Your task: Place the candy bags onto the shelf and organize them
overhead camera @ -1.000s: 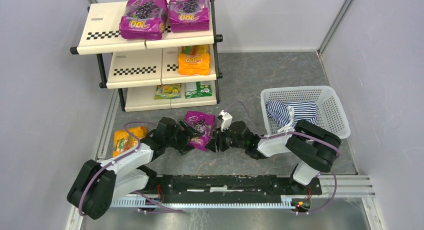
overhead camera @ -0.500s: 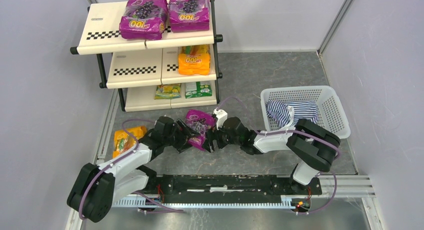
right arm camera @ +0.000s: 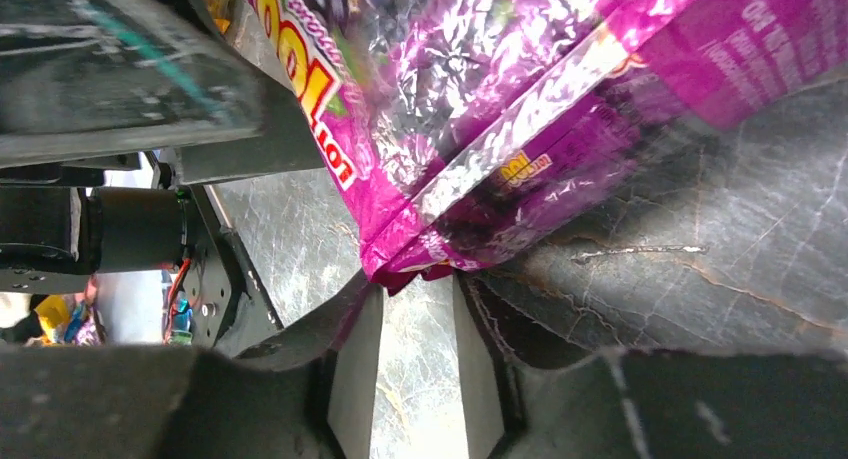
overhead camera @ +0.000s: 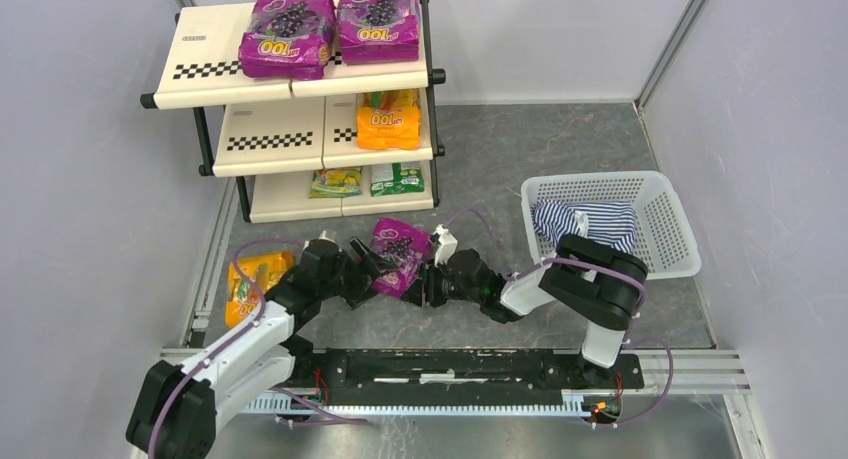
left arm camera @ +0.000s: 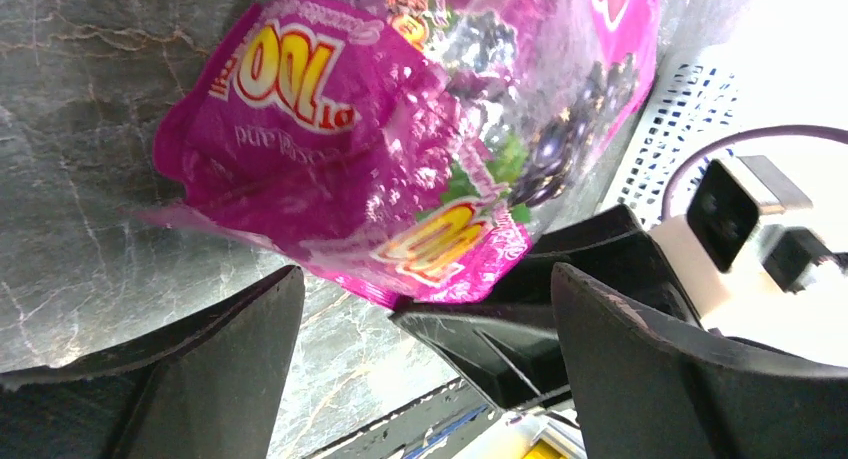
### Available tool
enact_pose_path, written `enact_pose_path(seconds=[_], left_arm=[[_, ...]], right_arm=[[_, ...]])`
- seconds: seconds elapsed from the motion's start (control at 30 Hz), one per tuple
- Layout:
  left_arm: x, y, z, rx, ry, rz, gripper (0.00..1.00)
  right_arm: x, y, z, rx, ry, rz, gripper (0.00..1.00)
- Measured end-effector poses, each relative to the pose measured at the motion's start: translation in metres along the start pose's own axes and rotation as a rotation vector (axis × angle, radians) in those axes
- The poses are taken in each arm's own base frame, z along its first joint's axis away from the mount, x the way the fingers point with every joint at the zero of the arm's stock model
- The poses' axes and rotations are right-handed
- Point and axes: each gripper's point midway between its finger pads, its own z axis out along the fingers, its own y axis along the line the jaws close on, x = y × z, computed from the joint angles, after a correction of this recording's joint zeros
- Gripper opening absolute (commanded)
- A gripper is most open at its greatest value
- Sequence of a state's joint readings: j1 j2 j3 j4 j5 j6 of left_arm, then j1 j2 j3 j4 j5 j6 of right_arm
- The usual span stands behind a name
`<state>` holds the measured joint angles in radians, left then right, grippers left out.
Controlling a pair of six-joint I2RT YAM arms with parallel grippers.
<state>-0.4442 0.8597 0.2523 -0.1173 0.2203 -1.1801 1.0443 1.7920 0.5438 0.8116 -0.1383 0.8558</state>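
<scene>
A purple candy bag (overhead camera: 399, 249) with grape print and a yellow "100" rests tilted on the grey floor between my two arms. My right gripper (overhead camera: 419, 282) is closing at its lower edge; in the right wrist view the fingertips (right arm camera: 372, 297) are still apart at the crumpled seam of the bag (right arm camera: 500, 109). My left gripper (overhead camera: 371, 266) is open, its jaws wide apart in the left wrist view (left arm camera: 425, 279), with the bag (left arm camera: 400, 149) just beyond them. The shelf (overhead camera: 200, 74) holds two purple bags (overhead camera: 288, 34) on top, an orange one (overhead camera: 389, 122) in the middle and green ones (overhead camera: 396, 179) at the bottom.
An orange candy bag (overhead camera: 251, 277) lies on the floor left of my left arm. A white mesh basket (overhead camera: 662, 197) with a blue-white striped cloth (overhead camera: 585, 222) stands at the right. Grey walls close in both sides.
Both grippers and the purple bag have stayed about where they were. The left arm has shifted only slightly. The right gripper is closing on the bag.
</scene>
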Motion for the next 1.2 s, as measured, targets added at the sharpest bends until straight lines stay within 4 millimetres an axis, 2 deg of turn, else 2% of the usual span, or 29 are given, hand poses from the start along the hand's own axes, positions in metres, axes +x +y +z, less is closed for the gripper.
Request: enact_pose_path(seconds=[0.07,0.23,0.27,0.43,0.63,0.73,0.83,0.93,1.03,1.2], left_arm=[[-0.001,-0.002,-0.004,0.012,-0.009,0.013,1.00],[-0.001,-0.008,-0.012,0.043,-0.023,0.028,1.00],[-0.001,-0.007,-0.013,0.040,-0.022,0.030,1.00],[0.002,0.000,-0.016,0.001,-0.011,0.026,1.00],[0.000,-0.007,-0.020,0.004,-0.012,0.026,1.00],[0.000,-0.005,-0.019,-0.024,-0.001,0.019,1.00],[-0.003,-0.006,-0.020,-0.057,-0.002,0.013,1.00],[-0.015,-0.015,-0.026,-0.070,-0.046,0.022,1.00],[-0.032,-0.026,-0.035,-0.078,-0.112,0.048,1.00],[-0.064,-0.032,-0.051,-0.125,-0.220,0.065,1.00]], right_arm=[[0.003,-0.002,0.003,0.000,0.002,0.017,0.30],[0.000,0.002,0.007,-0.044,0.009,0.045,0.03],[-0.002,0.006,0.008,-0.060,0.011,0.053,0.01],[-0.022,0.021,0.006,-0.149,-0.022,0.081,0.00],[-0.038,0.039,0.003,-0.237,-0.049,0.092,0.01],[-0.042,0.044,0.001,-0.251,-0.056,0.081,0.16],[-0.045,0.046,-0.004,-0.235,-0.057,0.033,0.42],[-0.048,0.041,-0.012,-0.187,-0.055,-0.057,0.63],[-0.055,0.037,-0.018,-0.119,-0.059,-0.210,0.73],[-0.061,0.041,-0.027,-0.057,-0.078,-0.544,0.81]])
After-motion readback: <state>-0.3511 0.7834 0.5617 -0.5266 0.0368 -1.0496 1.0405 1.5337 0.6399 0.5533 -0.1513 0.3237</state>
